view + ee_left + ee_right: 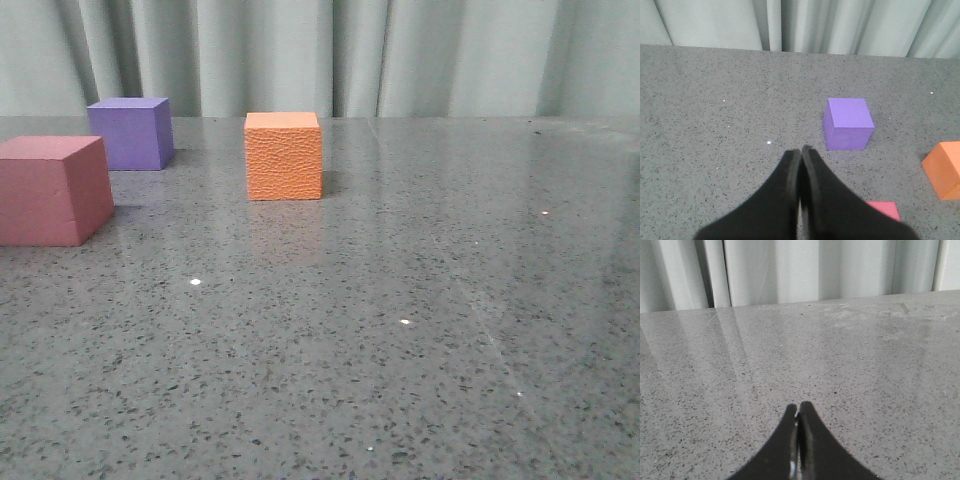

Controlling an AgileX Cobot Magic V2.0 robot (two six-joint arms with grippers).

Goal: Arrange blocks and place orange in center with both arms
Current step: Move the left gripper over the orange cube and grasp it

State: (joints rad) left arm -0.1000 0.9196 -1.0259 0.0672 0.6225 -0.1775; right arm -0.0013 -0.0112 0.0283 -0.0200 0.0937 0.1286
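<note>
Three foam blocks stand apart on the grey speckled table. The orange cube (284, 156) with its pebbled skin sits near the middle of the far half. Left of it and further back is the purple cube (130, 133), and the pink-red cube (52, 190) stands at the left edge, closer in. Neither arm shows in the front view. My left gripper (800, 150) is shut and empty, above the table, with the purple cube (848, 123), the orange cube (945, 169) and a corner of the pink-red cube (883, 210) beyond it. My right gripper (798, 406) is shut and empty over bare table.
A pale grey-green pleated curtain (400, 55) hangs along the table's far edge. The glossy tabletop (420, 330) reflects light spots.
</note>
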